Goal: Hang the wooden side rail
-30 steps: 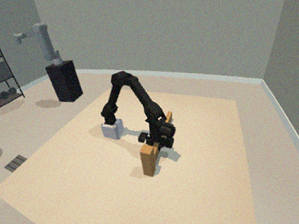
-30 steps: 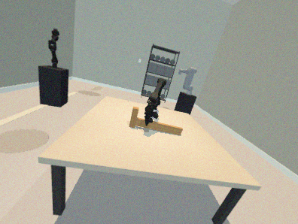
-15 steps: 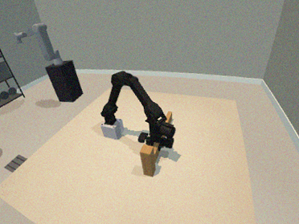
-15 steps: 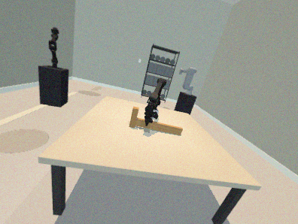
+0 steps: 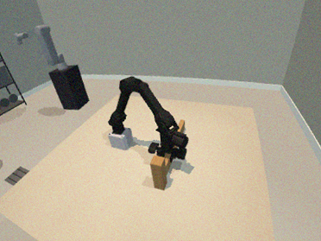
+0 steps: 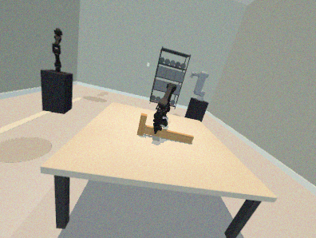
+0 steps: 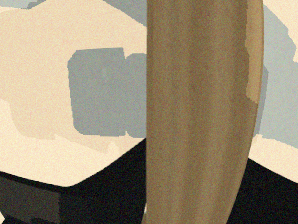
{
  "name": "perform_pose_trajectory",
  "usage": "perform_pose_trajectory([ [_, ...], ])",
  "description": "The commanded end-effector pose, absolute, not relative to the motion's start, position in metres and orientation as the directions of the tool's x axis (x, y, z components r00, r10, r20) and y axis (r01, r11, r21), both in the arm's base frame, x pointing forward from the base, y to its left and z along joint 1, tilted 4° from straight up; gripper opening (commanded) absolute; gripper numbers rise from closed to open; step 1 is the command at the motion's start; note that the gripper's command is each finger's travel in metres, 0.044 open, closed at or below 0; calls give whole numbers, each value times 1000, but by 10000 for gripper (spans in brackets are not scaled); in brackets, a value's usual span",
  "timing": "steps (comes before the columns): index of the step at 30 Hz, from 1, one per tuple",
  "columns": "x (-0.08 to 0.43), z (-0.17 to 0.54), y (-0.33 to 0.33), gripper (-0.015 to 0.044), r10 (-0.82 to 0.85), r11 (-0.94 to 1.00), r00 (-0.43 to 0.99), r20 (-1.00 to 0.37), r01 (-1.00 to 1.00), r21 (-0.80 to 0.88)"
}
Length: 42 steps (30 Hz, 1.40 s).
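1. In the top view, you see the black arm reach from its pale base block across the table to the wooden rail. The post stands upright at the rail's near end, but the arm covers much of the rail from you.
2. Your exterior view opens up that hidden stretch: the rail runs lengthwise from low on the post, its far end down at the tabletop. You cannot make out the hooks or pins here, so you cannot tell whether they are seated.
3. Your gripper is closed around the rail, nearer the post than the far end.
4. Only the wrist view gives you the grip up close: the rail's broad wooden face passes between black finger parts on both sides, while the post is out of frame.
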State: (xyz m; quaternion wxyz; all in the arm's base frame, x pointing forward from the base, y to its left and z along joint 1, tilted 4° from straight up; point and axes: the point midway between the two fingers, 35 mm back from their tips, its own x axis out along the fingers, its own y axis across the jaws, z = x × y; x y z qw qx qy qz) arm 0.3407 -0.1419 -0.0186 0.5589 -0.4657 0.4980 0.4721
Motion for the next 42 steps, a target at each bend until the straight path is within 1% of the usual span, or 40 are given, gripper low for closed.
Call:
perform_pose_trajectory([
  [1,341,-19,-142,184,64,121,59,-996,-991,-51],
  [7,341,-16,-142,341,63,121,59,-996,-991,-51],
  [11,339,11,-144,440,56,122,61,-997,-991,-54],
  [13,338,21,-144,440,54,122,62,-997,-991,-55],
  [18,338,21,-144,440,54,122,62,-997,-991,-55],
  [24,342,23,-114,440,56,122,62,-996,-991,-55],
  [42,345,25,-117,440,54,118,69,-996,-991,-63],
])
